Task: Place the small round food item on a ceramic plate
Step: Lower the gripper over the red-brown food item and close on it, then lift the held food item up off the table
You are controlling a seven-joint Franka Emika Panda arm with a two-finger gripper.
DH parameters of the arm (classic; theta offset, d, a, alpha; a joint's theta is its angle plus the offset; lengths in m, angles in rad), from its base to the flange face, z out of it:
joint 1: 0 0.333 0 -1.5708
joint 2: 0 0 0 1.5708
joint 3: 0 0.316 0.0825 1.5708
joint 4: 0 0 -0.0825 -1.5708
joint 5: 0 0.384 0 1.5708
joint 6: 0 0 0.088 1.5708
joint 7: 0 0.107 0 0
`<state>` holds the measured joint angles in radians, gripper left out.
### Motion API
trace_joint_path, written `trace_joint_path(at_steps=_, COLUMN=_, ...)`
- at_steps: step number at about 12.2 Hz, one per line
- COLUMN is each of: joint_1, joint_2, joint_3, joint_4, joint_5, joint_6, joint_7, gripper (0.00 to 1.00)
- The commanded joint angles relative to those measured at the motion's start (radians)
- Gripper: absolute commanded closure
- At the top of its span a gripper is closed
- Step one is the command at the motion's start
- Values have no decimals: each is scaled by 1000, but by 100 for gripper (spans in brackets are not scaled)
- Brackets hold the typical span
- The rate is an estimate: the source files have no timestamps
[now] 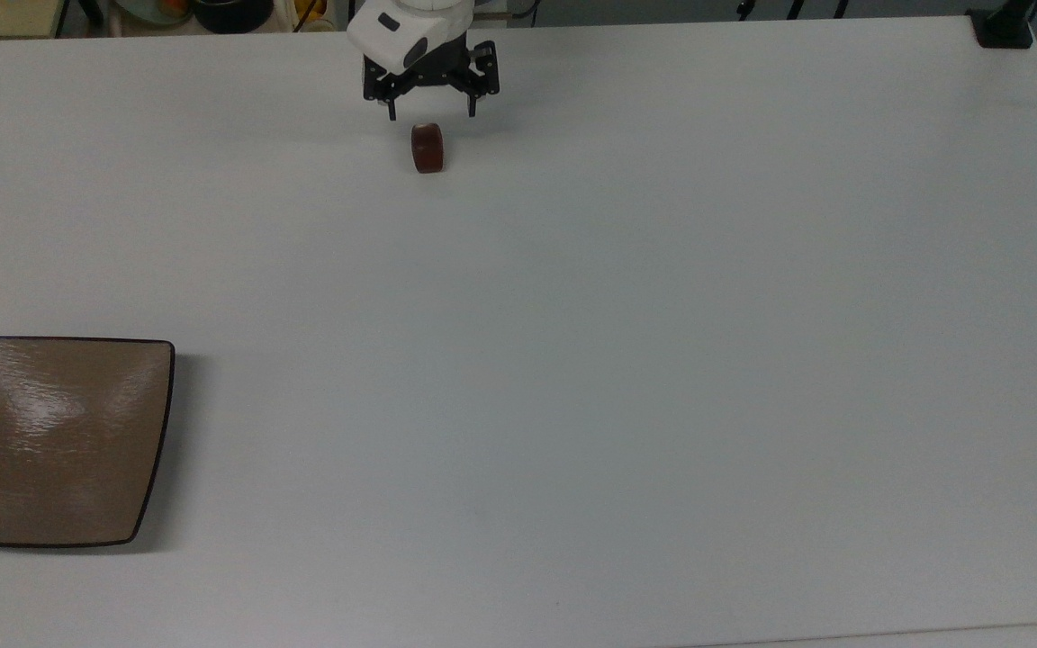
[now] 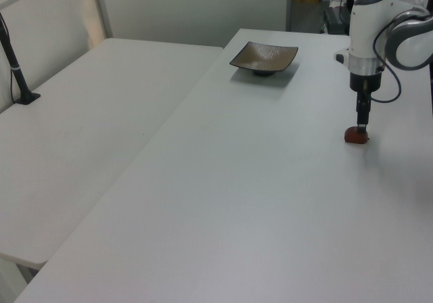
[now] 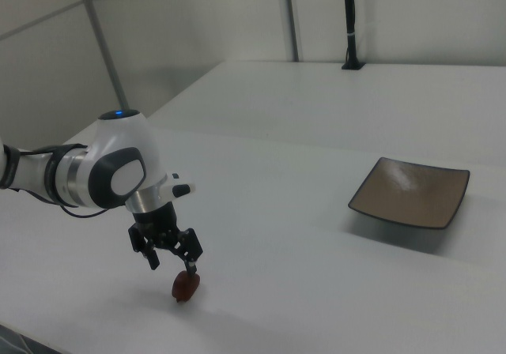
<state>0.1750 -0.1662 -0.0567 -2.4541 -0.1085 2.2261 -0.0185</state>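
**Open end effector low over the food, grasp not yet made**

The food (image 1: 428, 148) lies on the bench (image 1: 626, 342), just below the end effector (image 1: 429, 112), whose fingers (image 1: 392, 110) stand wide apart to either side of it. In the left view one fingertip seems to reach the food's top. The lump looks smooth and rounded, so an off-centre close could roll or squirt it away. The plate (image 1: 55, 441) sits well apart from the end effector, making a weak grip risky in transit. No readable writing or brand shows.
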Motion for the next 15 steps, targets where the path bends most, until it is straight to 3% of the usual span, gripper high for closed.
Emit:
trace_joint_path(at_steps=1, joint_1=-2, joint_2=59, joint_3=-6, joint_4=-17, joint_5=-26, joint_6=93, joint_7=-8, gripper=0)
trace_joint_path(at_steps=5, joint_1=-9, joint_2=96, joint_3=-6, joint_4=-17, joint_5=-54, joint_6=116, joint_7=-6, gripper=7)
trace_joint_path(at_steps=9, joint_1=-17, joint_2=99, joint_3=-5, joint_4=-17, joint_5=-54, joint_6=118, joint_7=-6, gripper=50)
trace_joint_path(at_steps=12, joint_1=-26, joint_2=99, joint_3=-5, joint_4=-13, joint_5=-54, joint_6=109, joint_7=-4, gripper=65)
trace_joint_path(at_steps=13, joint_1=-28, joint_2=97, joint_3=-6, joint_4=-8, joint_5=-54, joint_6=106, joint_7=-4, gripper=75)
trace_joint_path(at_steps=15, joint_1=-28, joint_2=93, joint_3=-9, joint_4=-5, joint_5=-53, joint_6=101, joint_7=-3, gripper=76)
